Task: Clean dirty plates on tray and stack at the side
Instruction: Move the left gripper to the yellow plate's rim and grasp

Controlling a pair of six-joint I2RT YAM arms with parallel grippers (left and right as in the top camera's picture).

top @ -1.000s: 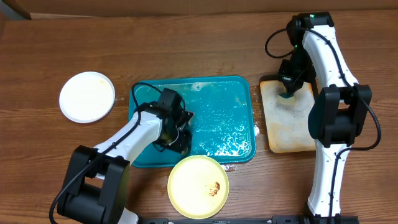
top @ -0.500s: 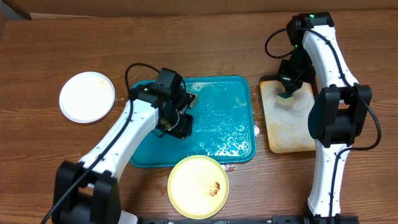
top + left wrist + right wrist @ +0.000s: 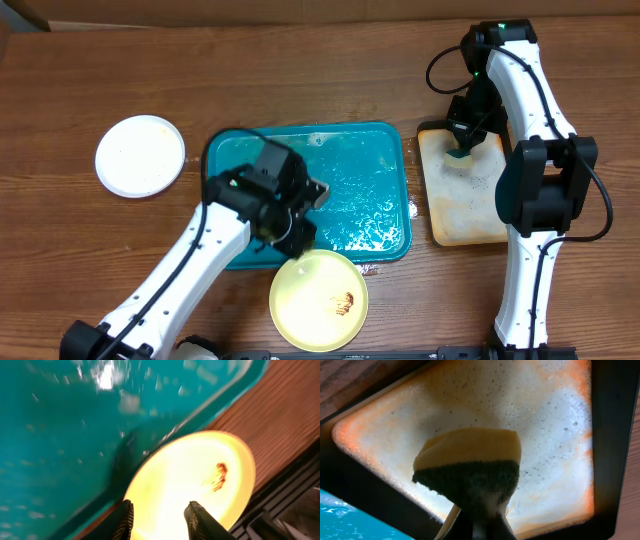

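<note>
overhead view: the teal tray point(image 3: 350, 185) lay at the centre of the table point(image 3: 300, 80), its floor wet and soapy. a white plate point(image 3: 140, 155) sat on the table to the upper left of the tray, apart from it. a yellow plate point(image 3: 318, 300) sat at bottom centre, its upper edge at the tray's lower rim; whether they touched could not be told. a brown smear point(image 3: 346, 303) marked the plate right of its centre.

left wrist view: the left fingers point(image 3: 198, 518) stood partly apart with nothing between them, above the near part of the yellow plate beside the tray's rim.

at the upper right of the overhead view, the right fingers point(image 3: 481, 527) were closed tight on a sponge point(image 3: 467, 460), dark green above and yellow below, with suds on it. the sponge hung over the upper part of a tan tray point(image 3: 470, 210) with a dark rim. this tray lay just right of the teal one and was covered in foam.
</note>
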